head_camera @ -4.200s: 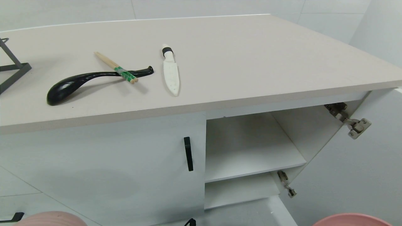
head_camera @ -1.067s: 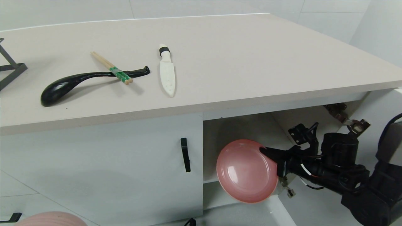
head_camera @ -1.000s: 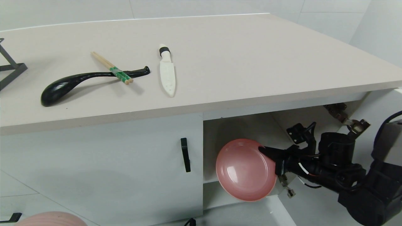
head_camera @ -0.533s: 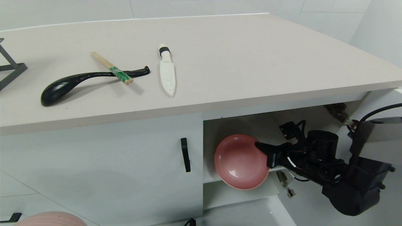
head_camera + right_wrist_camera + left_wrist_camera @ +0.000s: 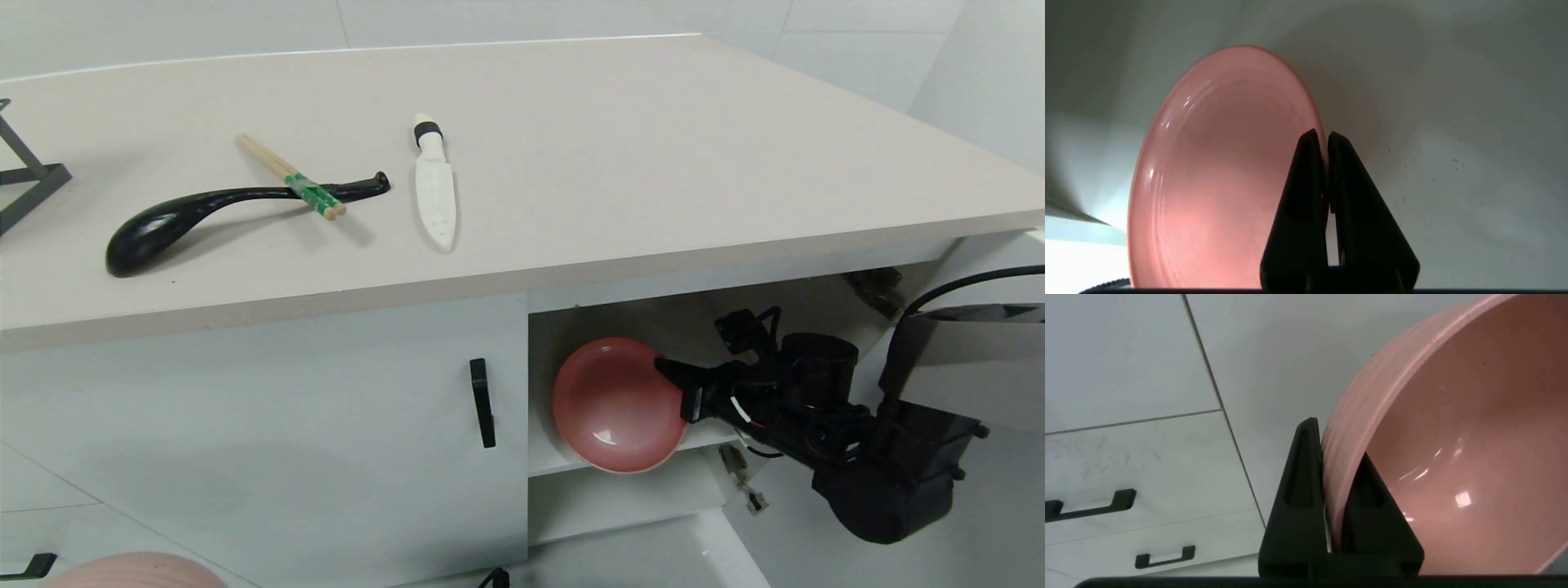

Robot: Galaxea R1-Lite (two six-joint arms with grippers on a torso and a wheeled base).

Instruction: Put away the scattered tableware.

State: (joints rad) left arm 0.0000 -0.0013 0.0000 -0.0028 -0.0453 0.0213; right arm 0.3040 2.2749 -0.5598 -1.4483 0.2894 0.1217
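Plate (image 5: pixel 616 404), pink, tilted on edge, inside open side of cabinet (image 5: pixel 286 408), over upper shelf (image 5: pixel 545 459); contact w/ shelf: can't tell. Right gripper (image 5: pixel 668 374) pinching plate rim, jaws pressed onto it. Left gripper (image 5: pixel 1333 445) pinching rim of pink bowl (image 5: pixel 1454 433), low in front of cabinet. On worktop (image 5: pixel 653 147): black ladle (image 5: pixel 188 216), chopsticks (image 5: pixel 290 175) lying across ladle handle, white knife (image 5: pixel 433 188) near, apart from both.

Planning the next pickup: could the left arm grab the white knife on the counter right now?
Probably not yet: the left gripper has its fingers clamped on a pink bowl. Nothing lies over the white knife.
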